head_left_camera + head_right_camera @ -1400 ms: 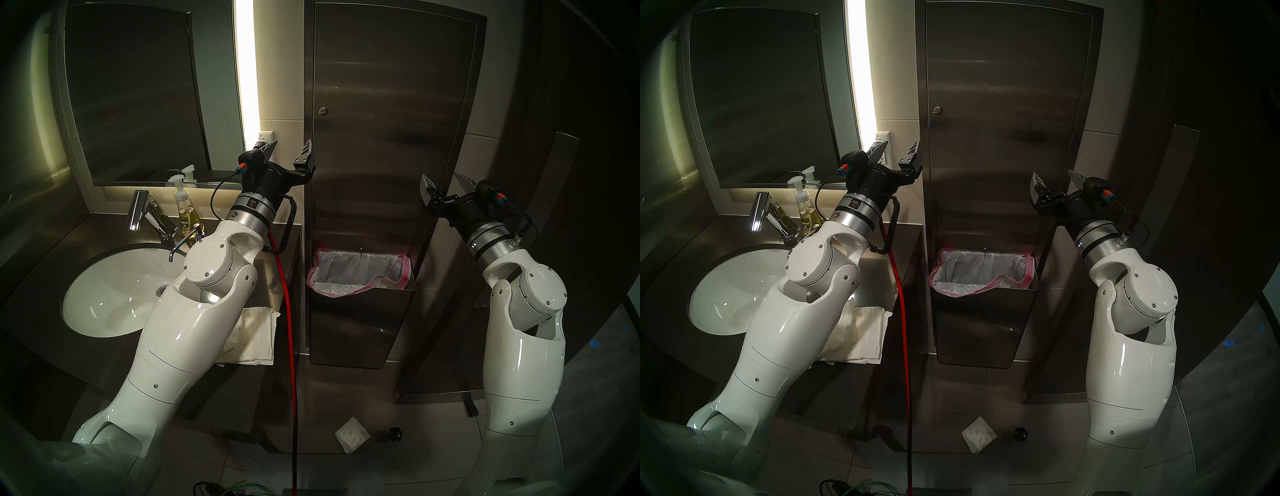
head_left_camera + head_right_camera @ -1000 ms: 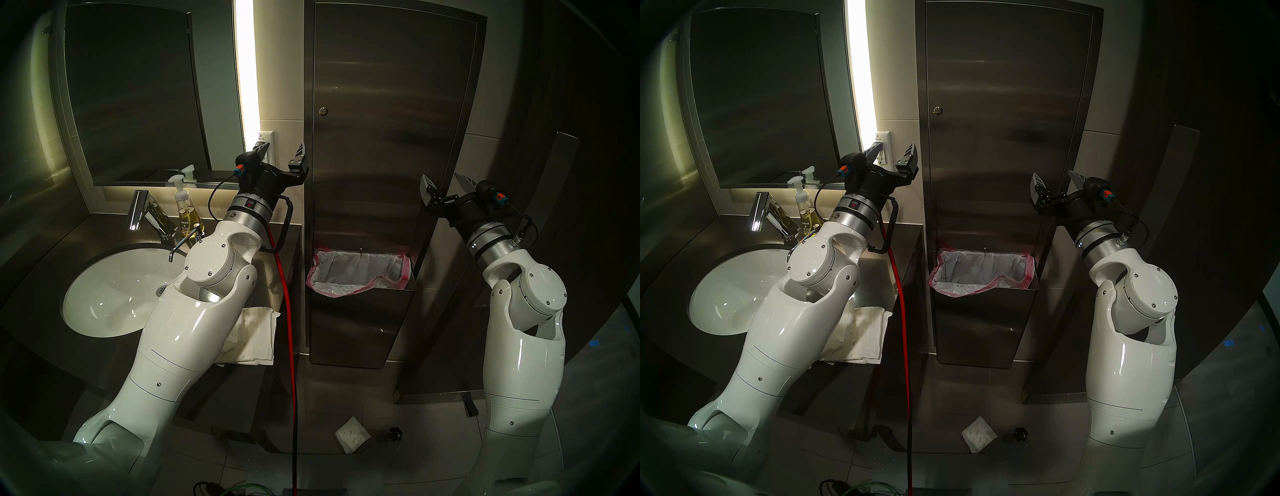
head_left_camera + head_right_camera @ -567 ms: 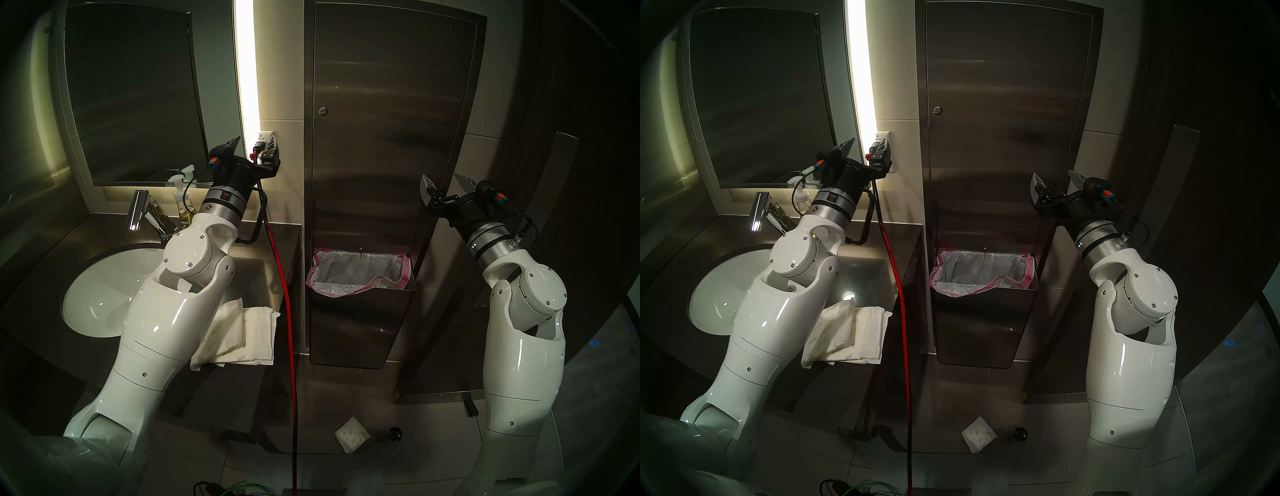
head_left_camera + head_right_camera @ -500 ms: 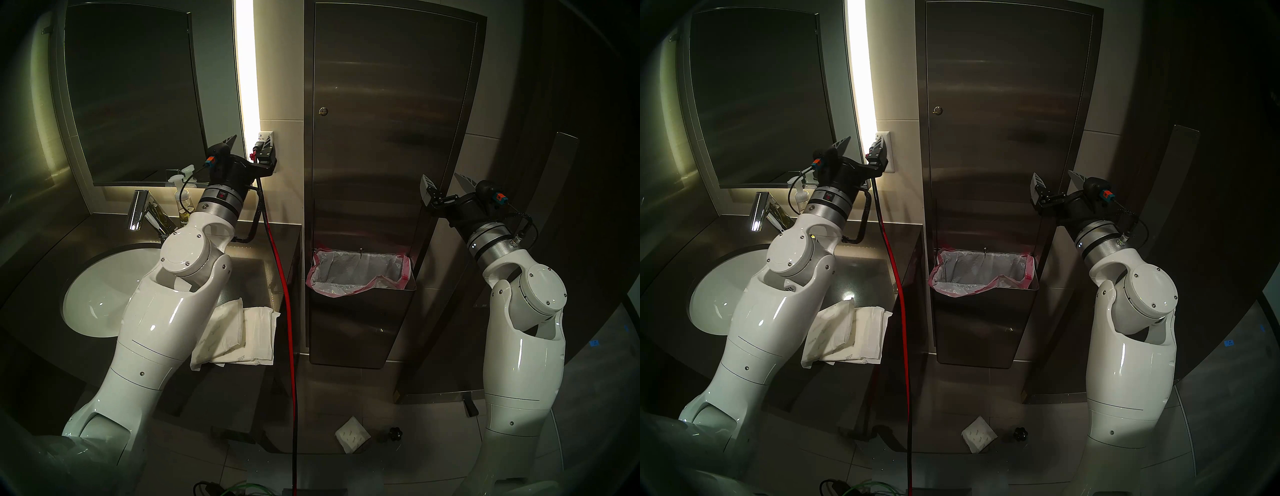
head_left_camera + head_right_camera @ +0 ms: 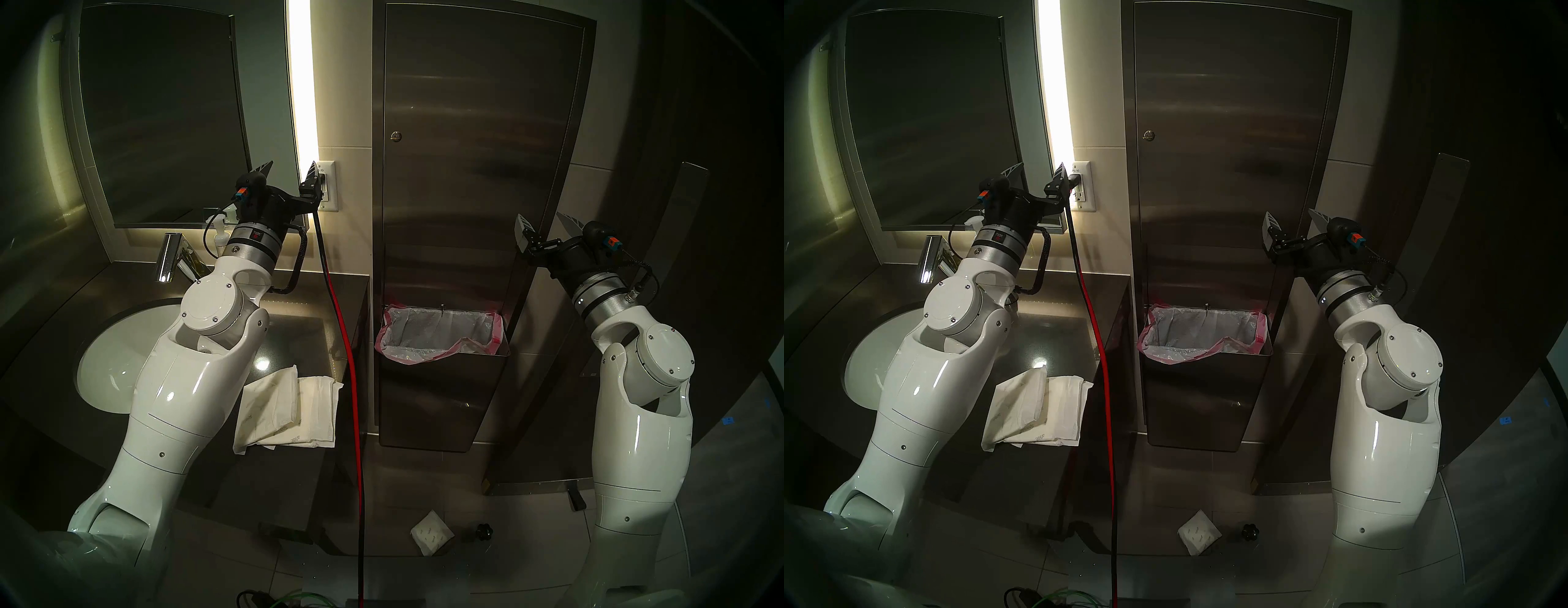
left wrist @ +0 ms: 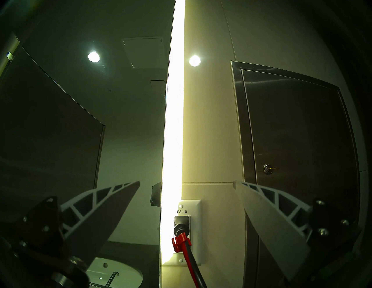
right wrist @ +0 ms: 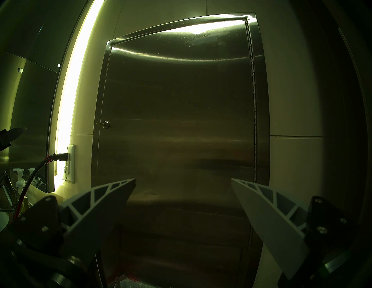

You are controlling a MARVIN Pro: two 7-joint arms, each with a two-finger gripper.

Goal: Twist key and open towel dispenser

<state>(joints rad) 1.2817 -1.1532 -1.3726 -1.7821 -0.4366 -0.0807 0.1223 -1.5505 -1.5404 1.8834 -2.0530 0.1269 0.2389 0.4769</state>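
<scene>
The left gripper [image 5: 289, 174] hangs with jaws apart before the wall outlet [image 5: 329, 187], and the right gripper [image 5: 547, 223] is spread wide too, empty, near the towel dispenser [image 5: 479, 127]; the key [image 6: 273, 168] sticks out of its lock [image 5: 396, 135], well above both, door shut

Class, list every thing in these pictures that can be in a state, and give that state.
towel dispenser: door shut
key: in the lock
left gripper: open, empty
right gripper: open, empty
bin: lined, open-topped
plug: in the wall socket
light strip: lit
</scene>
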